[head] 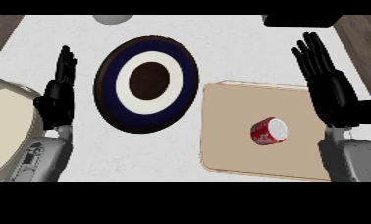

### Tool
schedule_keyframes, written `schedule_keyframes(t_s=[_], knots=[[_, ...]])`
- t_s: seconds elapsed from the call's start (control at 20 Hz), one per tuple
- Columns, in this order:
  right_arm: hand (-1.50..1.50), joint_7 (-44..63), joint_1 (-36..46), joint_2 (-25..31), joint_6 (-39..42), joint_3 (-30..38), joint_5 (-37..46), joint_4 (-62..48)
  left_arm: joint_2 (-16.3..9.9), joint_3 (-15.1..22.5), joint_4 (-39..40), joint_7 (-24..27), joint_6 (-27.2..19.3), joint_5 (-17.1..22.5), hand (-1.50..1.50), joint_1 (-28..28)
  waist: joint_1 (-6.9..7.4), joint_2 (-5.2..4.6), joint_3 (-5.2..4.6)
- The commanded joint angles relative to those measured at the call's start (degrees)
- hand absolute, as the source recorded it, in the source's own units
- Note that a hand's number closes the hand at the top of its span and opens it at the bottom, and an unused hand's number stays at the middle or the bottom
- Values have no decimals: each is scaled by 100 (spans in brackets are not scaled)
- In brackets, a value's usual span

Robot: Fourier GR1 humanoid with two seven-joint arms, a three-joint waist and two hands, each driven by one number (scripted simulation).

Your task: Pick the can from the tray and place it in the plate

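A red can [269, 131] with a pale top stands upright on the tan tray [232, 120], right of centre. Left of the tray sits the round plate [147, 83], ringed dark brown, navy and white with a dark middle, and with nothing on it. My right hand [330, 88] is open, fingers straight and pointing up, at the tray's right edge, above and right of the can and apart from it. My left hand [59, 95] is open too, fingers up, resting left of the plate.
A large pale round object [14, 125] reaches in from the left edge beside my left forearm. A grey rounded thing [112, 18] shows at the top edge, and a black block [301, 20] at the top right. Wooden edges [358, 36] flank the white counter.
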State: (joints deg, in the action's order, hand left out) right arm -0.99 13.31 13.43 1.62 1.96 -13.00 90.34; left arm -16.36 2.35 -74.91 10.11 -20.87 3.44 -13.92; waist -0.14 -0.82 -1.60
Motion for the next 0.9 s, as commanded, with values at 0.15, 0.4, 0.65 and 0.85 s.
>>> schedule_keyframes(t_s=[0.15,0.4,0.65,0.85], knots=[[150,6,670,-654,137,-1368,674,7,-487,175,-612,-693,951,274,0,-467,195,96,163],[150,704,744,1013,-185,-2138,3373,-355,-475,392,-598,-632,1302,359,0,-377,128,183,62],[-150,24,-528,-1294,-2704,-2552,3282,-528,-621,254,-966,-1066,1497,612,0,-421,57,96,173],[-150,-1256,-1182,-1324,-3036,-2718,2756,-383,-795,121,-1500,-1370,1658,752,0,-226,42,101,168]])
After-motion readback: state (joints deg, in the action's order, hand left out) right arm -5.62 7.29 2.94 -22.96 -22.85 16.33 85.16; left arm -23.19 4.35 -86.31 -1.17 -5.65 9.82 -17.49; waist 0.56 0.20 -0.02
